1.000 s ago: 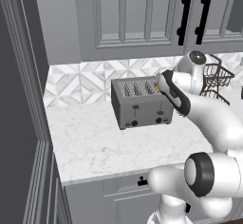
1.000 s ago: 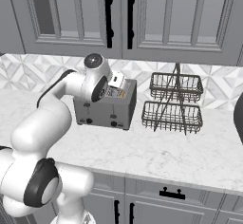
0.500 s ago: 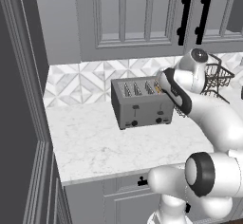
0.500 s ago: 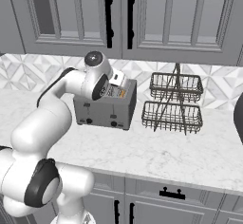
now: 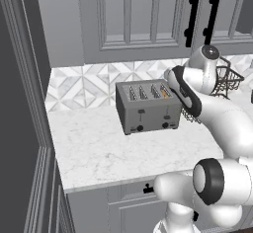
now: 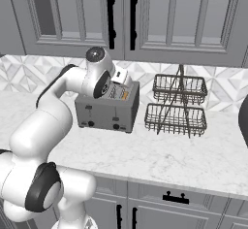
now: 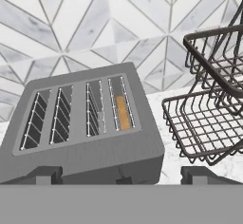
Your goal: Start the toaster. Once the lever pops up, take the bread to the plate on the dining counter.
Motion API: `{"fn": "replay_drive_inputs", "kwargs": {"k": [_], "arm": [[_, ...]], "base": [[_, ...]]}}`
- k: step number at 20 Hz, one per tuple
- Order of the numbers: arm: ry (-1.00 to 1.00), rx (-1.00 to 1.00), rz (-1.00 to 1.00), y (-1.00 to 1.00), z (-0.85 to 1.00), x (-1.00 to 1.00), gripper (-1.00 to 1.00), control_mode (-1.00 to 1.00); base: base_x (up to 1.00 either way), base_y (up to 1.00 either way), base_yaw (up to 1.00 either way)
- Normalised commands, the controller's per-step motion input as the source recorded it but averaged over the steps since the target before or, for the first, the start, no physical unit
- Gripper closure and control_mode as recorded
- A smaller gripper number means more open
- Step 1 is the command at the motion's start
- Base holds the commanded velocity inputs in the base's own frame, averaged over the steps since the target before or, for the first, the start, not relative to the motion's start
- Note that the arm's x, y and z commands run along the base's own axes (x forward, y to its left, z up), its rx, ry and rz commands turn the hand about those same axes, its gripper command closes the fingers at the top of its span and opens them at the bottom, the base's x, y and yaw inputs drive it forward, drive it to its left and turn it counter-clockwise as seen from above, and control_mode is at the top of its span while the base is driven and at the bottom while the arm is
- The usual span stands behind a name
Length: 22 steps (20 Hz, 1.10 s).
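Toaster point(image 7: 85, 142): 4 slots, 1 bread point(image 7: 123, 112) in rightmost; 2 wire baskets point(image 7: 209, 123) beside; fingers point(image 7: 50, 174) apart.

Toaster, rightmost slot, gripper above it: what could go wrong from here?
The bread sits low in the toaster, so the open gripper might close on the slot walls instead. The wire basket rack stands close beside the toaster and might be bumped. The lever is small, easily confused with its left twin.
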Motion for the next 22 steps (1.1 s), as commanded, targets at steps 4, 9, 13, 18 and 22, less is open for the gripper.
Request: {"fn": "replay_drive_inputs", "kwargs": {"k": [4,9,13,18,22], "arm": [[0.00,0.00,0.00,0.00,0.00,0.00,-1.00,-1.00],[0.00,0.00,0.00,0.00,0.00,0.00,-1.00,-1.00],[0.00,0.00,0.00,0.00,0.00,0.00,-1.00,-1.00],[0.00,0.00,0.00,0.00,0.00,0.00,-1.00,-1.00],[0.00,0.00,0.00,0.00,0.00,0.00,-1.00,-1.00]], "base": [[0.00,0.00,0.00],[0.00,0.00,0.00],[0.00,0.00,0.00],[0.00,0.00,0.00],[0.00,0.00,0.00]]}}
